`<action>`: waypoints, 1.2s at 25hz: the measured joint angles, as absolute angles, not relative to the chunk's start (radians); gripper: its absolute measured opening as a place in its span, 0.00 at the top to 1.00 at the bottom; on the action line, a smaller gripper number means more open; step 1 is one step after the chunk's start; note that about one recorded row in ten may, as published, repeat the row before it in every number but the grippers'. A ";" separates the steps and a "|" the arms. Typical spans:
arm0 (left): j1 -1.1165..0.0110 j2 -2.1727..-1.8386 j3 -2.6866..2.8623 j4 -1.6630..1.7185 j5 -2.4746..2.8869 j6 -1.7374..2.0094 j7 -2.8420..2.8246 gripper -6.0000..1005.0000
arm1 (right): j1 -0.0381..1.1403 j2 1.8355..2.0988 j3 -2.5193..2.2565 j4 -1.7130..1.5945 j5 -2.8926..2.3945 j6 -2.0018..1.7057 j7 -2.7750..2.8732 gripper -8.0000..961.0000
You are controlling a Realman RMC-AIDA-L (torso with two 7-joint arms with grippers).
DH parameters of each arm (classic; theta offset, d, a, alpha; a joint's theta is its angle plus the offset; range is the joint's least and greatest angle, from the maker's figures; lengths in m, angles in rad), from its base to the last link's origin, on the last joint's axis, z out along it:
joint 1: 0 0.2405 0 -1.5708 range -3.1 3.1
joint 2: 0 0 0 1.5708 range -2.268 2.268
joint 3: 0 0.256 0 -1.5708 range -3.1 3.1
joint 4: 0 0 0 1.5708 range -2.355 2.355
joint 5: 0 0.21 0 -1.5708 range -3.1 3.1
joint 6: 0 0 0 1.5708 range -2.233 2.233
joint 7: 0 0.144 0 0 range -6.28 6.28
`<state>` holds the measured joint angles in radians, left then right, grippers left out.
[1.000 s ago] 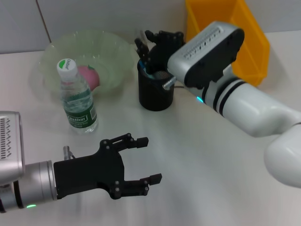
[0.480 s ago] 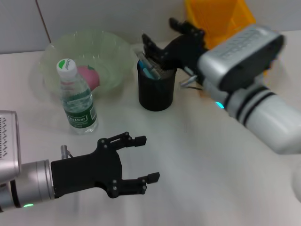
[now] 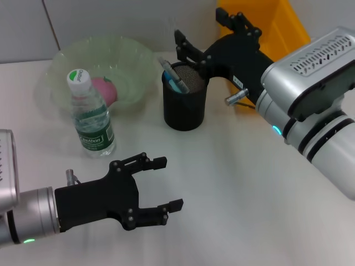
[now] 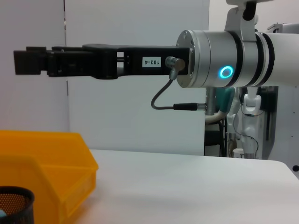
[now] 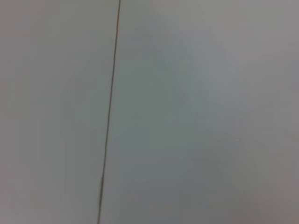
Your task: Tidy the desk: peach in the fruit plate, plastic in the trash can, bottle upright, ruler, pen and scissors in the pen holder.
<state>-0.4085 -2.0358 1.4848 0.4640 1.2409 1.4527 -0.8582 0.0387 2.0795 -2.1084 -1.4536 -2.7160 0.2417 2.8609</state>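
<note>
The black mesh pen holder (image 3: pixel 184 108) stands mid-desk with a blue pen (image 3: pixel 173 81) and other thin items sticking out of it; it also shows in the left wrist view (image 4: pixel 14 205). The clear bottle (image 3: pixel 91 119) with a green label stands upright at the left. The pink peach (image 3: pixel 105 88) lies in the pale green fruit plate (image 3: pixel 136 58). My right gripper (image 3: pixel 208 32) is open and empty, just behind and above the pen holder. My left gripper (image 3: pixel 165 184) is open and empty, low over the near desk. No plastic or scissors can be made out.
A yellow bin (image 3: pixel 283 30) stands at the back right behind my right arm; it also shows in the left wrist view (image 4: pixel 46 163). The right wrist view shows only a grey wall.
My right gripper has lifted off the pen holder and drawn back to the right, open. My left gripper has drifted slightly toward the left.
</note>
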 joint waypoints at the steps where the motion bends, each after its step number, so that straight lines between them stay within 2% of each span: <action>1: -0.407 -2.035 1.485 0.464 1.241 1.453 -0.858 0.15 | 0.039 2.079 -2.106 -1.462 -2.719 0.228 2.866 0.13; 5: -0.407 -2.035 1.485 0.465 1.241 1.453 -0.857 0.15 | 0.058 2.078 -2.070 -1.470 -2.721 0.220 2.866 0.13; 6: -0.407 -2.036 1.485 0.465 1.241 1.453 -0.856 0.15 | 0.091 2.065 -2.044 -1.479 -2.733 0.200 2.865 0.13; 8: -0.406 -2.036 1.485 0.466 1.241 1.454 -0.856 0.15 | 0.107 2.055 -2.036 -1.486 -2.737 0.179 2.865 0.13; 9: -0.406 -2.036 1.485 0.466 1.241 1.454 -0.856 0.15 | 0.130 2.037 -2.032 -1.501 -2.741 0.127 2.865 0.13; 12: -0.405 -2.036 1.485 0.466 1.241 1.454 -0.856 0.15 | 0.137 2.029 -2.042 -1.511 -2.769 0.071 2.859 0.13; 14: -0.402 -2.036 1.484 0.466 1.241 1.453 -0.856 0.15 | 0.121 2.032 -2.061 -1.526 -2.824 0.019 2.854 0.13; 16: -0.400 -2.036 1.476 0.466 1.241 1.453 -0.856 0.15 | 0.047 2.053 -2.089 -1.576 -2.904 -0.049 2.828 0.13; 17: -0.400 -2.036 1.472 0.466 1.241 1.453 -0.856 0.15 | 0.047 2.053 -2.089 -1.576 -2.904 -0.049 2.828 0.13; 21: -0.397 -2.033 1.456 0.463 1.241 1.454 -0.856 0.15 | -0.120 2.078 -2.118 -1.676 -2.917 -0.084 2.720 0.14; 30: -0.364 -2.021 1.406 0.464 1.240 1.456 -0.858 0.15 | -0.179 2.081 -2.100 -1.684 -2.918 -0.206 2.683 0.14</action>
<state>-0.3641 -2.0211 1.4063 0.4638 1.2404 1.4563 -0.8585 -0.1785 2.0810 -2.0997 -1.6840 -2.9184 -0.2057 2.6829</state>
